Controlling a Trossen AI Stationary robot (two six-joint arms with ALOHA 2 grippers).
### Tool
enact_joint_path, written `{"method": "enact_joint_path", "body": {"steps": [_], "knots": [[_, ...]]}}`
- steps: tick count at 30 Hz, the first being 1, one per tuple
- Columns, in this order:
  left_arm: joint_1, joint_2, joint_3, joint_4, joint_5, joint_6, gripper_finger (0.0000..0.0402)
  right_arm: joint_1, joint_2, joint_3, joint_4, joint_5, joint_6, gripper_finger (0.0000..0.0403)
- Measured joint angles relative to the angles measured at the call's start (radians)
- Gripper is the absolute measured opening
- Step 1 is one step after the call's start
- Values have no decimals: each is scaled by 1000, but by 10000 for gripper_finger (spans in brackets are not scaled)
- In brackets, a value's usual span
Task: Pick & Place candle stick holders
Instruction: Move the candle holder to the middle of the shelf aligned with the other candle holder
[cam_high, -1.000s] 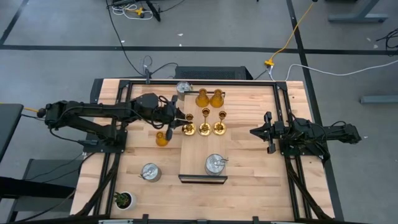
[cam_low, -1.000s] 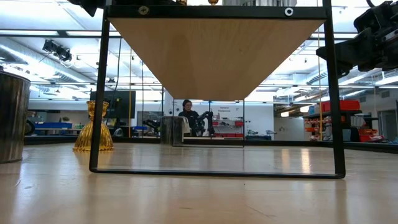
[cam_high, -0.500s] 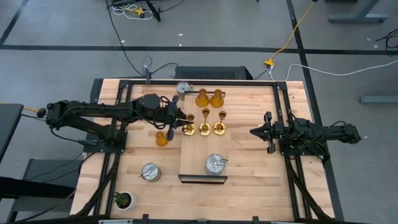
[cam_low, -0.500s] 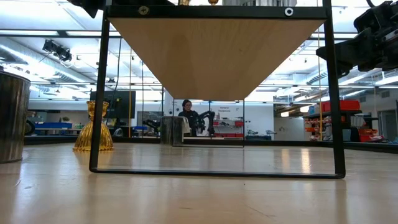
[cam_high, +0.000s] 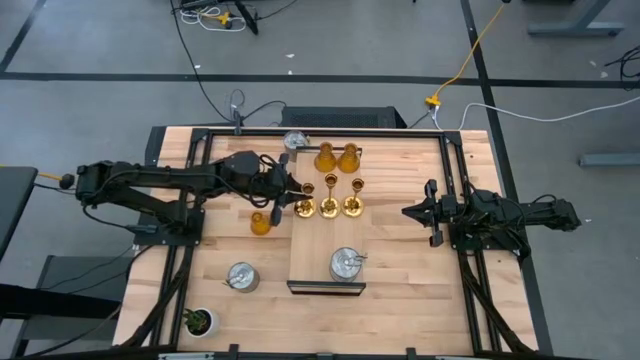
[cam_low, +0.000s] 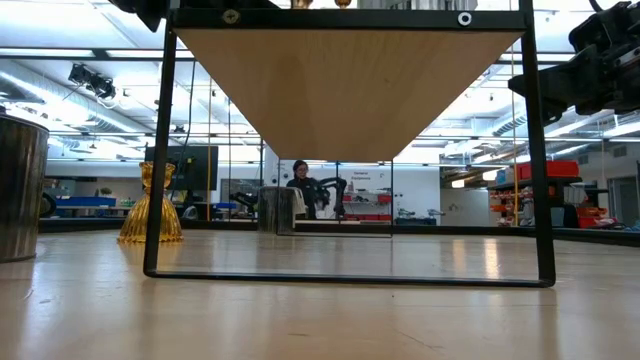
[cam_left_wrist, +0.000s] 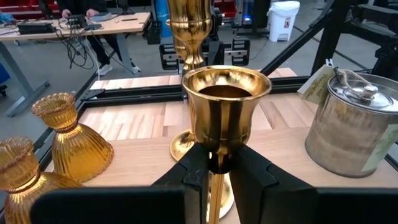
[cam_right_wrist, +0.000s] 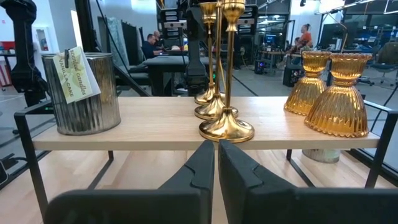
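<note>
Left gripper (cam_left_wrist: 217, 171) clamped — gold holder (cam_left_wrist: 225, 112)

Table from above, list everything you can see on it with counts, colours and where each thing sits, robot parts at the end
Gold holders: three, shiny gold, in a row on the raised shelf.
Amber holders: three, orange; two at the shelf's back, one on the table left of the shelf.
Silver holders: three; one on the shelf's front, one on the table front-left, one behind the shelf.
Potted plant: one, green, front-left corner.
Left gripper: shut on the leftmost gold holder's stem.
Right gripper: shut, empty, right of the shelf.
</note>
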Motion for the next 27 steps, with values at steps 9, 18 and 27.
{"method": "enact_joint_path", "body": {"steps": [9, 18, 27], "knots": [[0, 13, 1, 3, 7, -1, 53, 0, 0, 0, 0, -4, 0, 27], [0, 13, 1, 2, 7, -1, 53, 0, 0, 0, 0, -4, 0, 27], [0, 20, -6, -35, 0, 0, 80, 0, 0, 0, 0, -3, 0, 27]]}}
